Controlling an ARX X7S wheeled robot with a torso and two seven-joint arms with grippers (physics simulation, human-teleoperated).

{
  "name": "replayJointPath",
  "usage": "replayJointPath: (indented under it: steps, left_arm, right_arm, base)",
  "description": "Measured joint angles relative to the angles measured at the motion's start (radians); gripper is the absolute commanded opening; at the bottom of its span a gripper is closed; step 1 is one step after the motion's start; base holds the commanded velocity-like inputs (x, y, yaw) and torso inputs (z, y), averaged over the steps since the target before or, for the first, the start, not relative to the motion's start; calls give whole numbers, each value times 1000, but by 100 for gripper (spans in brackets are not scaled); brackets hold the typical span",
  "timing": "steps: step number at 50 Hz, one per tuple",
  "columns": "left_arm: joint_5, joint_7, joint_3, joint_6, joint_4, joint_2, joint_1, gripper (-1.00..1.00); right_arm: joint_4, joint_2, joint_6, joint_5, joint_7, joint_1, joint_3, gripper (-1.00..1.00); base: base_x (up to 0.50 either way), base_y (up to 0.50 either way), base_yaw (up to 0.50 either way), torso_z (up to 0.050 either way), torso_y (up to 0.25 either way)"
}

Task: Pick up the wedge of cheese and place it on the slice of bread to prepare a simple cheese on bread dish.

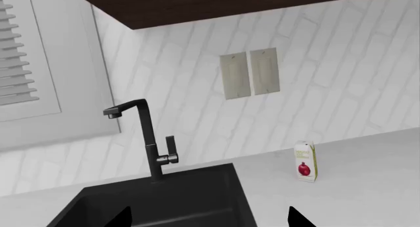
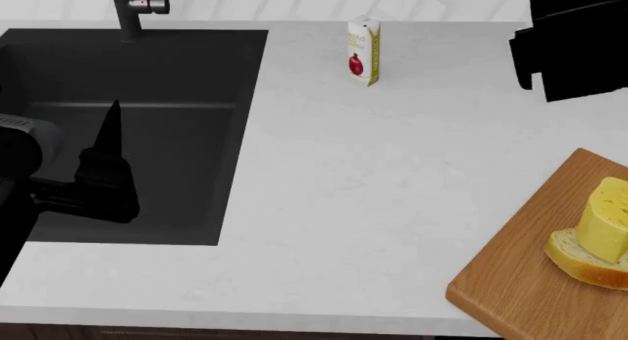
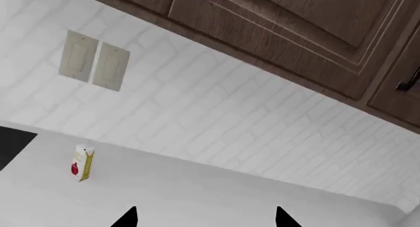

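Wedge of cheese (image 2: 605, 218) on slice of bread (image 2: 587, 259) at board (image 2: 520, 281) edge, both pincers wide, empty.

Sitting on the slice of bread (image 2: 587, 260): the wedge of cheese (image 2: 605, 219), both resting on the cutting board (image 2: 520, 288); standing upright beyond, the carton (image 2: 363, 51).
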Motion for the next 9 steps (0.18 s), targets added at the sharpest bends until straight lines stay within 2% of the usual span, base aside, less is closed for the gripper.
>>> replayJointPath:
  steps: [9]
  left_arm:
    - [-1, -1, 4, 9, -2, -3, 2, 100]
  right_arm:
    - [-252, 43, -161, -103, 61, -111, 25, 100]
  base:
    - [0, 0, 0, 0, 0]
